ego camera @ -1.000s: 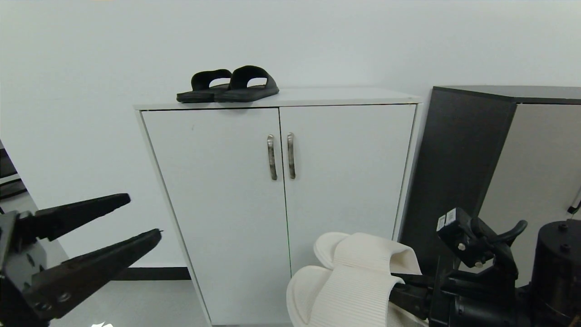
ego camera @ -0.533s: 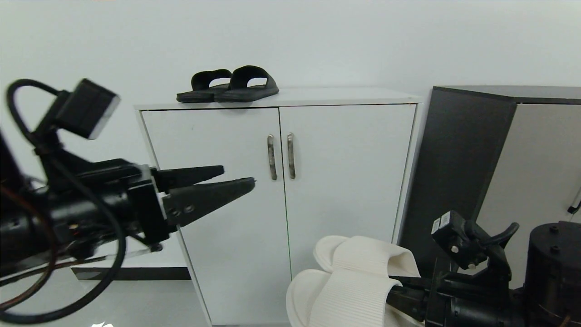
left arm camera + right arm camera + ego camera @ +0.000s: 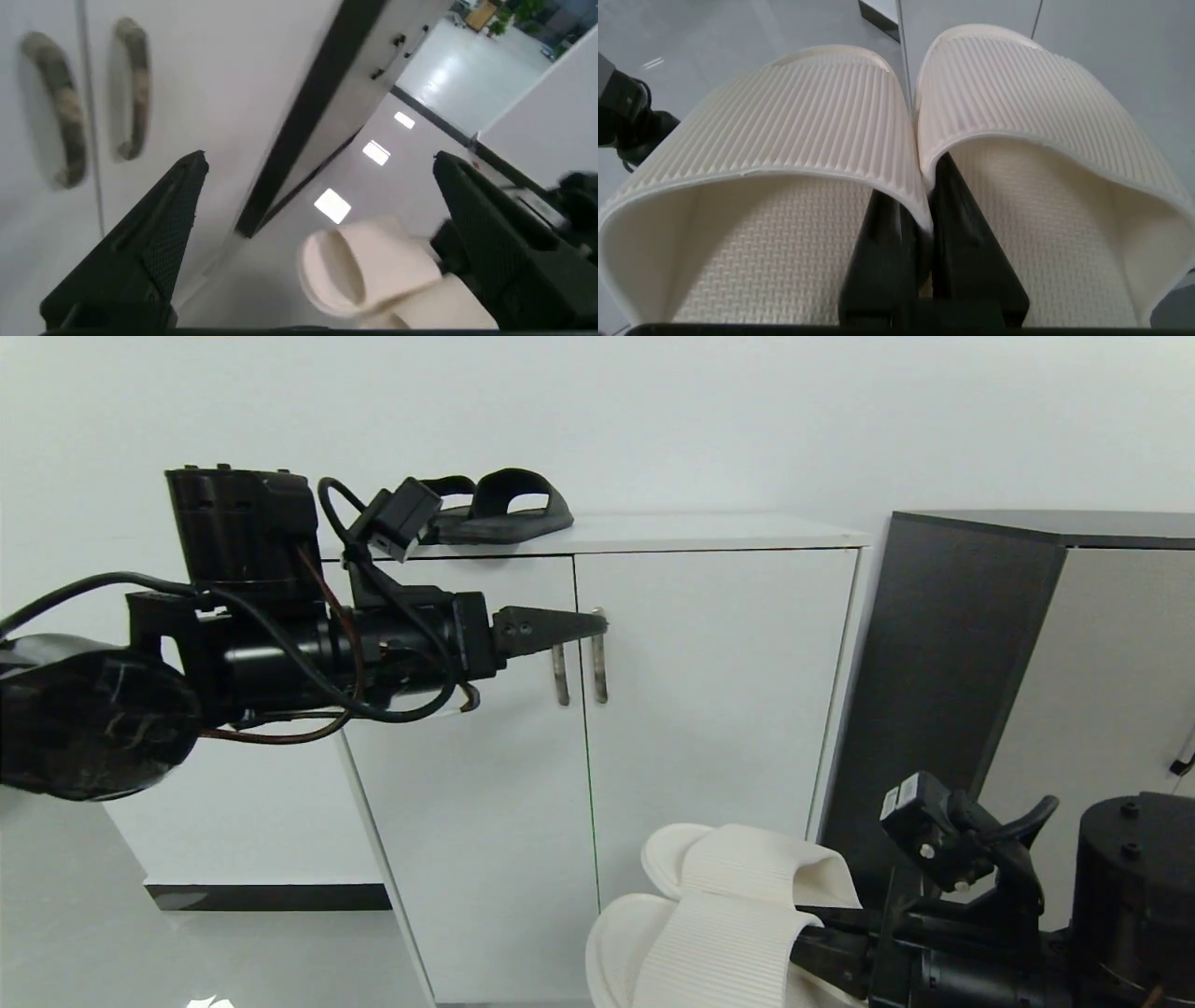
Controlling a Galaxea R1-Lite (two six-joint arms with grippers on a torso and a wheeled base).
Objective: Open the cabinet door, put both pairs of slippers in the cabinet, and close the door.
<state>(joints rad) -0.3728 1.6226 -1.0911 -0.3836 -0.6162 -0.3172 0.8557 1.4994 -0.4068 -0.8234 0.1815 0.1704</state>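
Left jaws, spread wide, hover at the closed white 2-door cabinet (image 3: 709,728), near both metal bar handles (image 3: 559,677); closing there could miss or catch both. Right jaws pinch 2 cream ribbed slippers (image 3: 738,910) low before the right door, likely blocking its swing.

This looks like an indoor work space of the office or lab kind rather than a home. A bare white wall (image 3: 747,420) fills the upper part of the head view, and a black baseboard (image 3: 271,897) at lower left meets a smooth, glossy grey floor (image 3: 233,961). Plain flat-fronted furniture stands against the wall — a white cabinet (image 3: 709,709) with two metal bar handles (image 3: 598,658) in the middle, and a dark cabinet (image 3: 934,691) just beside it at the right. In the left wrist view the polished floor runs far back and carries bright light reflections (image 3: 376,152), with green plants (image 3: 528,11) at the upper right edge.
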